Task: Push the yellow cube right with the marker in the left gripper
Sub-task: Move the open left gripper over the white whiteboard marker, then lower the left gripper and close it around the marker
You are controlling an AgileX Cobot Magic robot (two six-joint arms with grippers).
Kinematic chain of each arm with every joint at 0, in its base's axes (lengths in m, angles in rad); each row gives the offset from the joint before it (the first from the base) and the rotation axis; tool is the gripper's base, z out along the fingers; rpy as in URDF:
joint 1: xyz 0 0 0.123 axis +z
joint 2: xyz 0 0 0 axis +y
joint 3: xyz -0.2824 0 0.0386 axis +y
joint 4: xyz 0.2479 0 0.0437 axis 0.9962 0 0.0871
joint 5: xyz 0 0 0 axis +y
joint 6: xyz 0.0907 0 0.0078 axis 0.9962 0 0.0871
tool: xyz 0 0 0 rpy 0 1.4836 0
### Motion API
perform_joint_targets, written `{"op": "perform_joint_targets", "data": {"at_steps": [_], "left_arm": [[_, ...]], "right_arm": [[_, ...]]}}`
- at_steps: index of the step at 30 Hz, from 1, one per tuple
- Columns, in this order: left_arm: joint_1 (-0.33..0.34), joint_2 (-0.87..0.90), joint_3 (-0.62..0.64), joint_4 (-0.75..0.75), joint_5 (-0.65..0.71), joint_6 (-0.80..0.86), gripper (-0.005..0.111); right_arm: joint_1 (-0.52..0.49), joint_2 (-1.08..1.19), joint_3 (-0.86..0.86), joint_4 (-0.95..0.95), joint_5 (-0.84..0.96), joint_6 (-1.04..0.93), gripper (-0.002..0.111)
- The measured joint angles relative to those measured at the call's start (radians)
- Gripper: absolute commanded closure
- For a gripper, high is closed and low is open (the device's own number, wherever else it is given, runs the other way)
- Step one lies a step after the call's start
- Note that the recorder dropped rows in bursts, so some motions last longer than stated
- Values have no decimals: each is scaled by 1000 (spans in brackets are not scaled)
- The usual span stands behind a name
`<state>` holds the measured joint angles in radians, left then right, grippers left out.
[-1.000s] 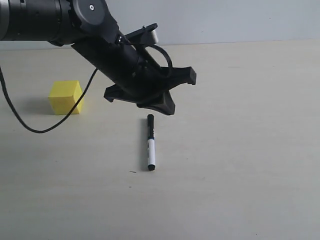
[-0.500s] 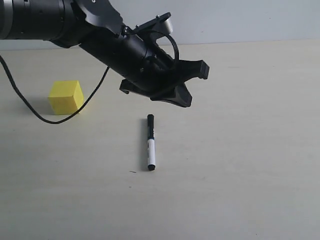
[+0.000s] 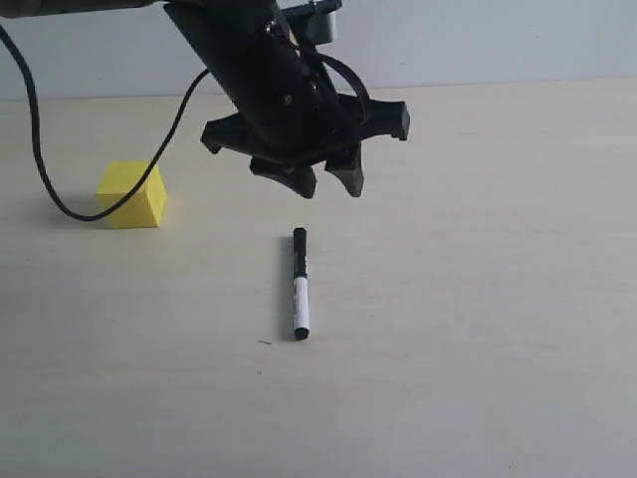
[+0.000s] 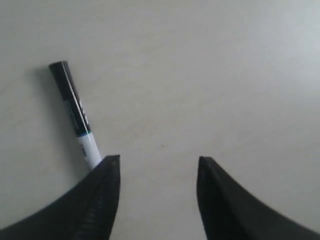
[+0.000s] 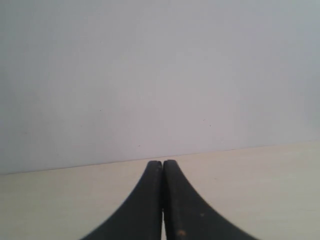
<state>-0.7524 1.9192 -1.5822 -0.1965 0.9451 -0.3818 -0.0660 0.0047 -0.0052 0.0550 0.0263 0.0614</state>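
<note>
Exterior view: I see the marker (image 3: 300,284) lying loose on the tabletop (image 3: 478,299), black end toward 12 o'clock. My left pincer (image 3: 326,187) hangs above it at 12 o'clock, released, holding nothing. The yellow cube (image 3: 130,195) sits at the marker's 10 o'clock, well apart. My right pincer (image 5: 162,165) is clenched, empty.

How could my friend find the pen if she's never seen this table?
Look at the pale beige table. Near its middle, just below the hanging black two-fingered end effector, lies a slim marker pen. It is long, thin, half black and half white, unlike the chunky bright yellow cube farther left.
</note>
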Motion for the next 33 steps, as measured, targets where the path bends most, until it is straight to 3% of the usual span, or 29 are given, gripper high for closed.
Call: {"op": "perform_joint_targets", "data": {"at_steps": [12, 22, 33], "left_arm": [[-2, 195, -109, 48, 198, -172, 58], [-2, 327, -130, 78, 201, -213, 58], [-2, 343, -130, 89, 201, -239, 58]], "right_arm": [[0, 0, 0, 0, 0, 0, 108], [0, 0, 0, 0, 0, 0, 108], [0, 0, 0, 0, 0, 0, 108]]}}
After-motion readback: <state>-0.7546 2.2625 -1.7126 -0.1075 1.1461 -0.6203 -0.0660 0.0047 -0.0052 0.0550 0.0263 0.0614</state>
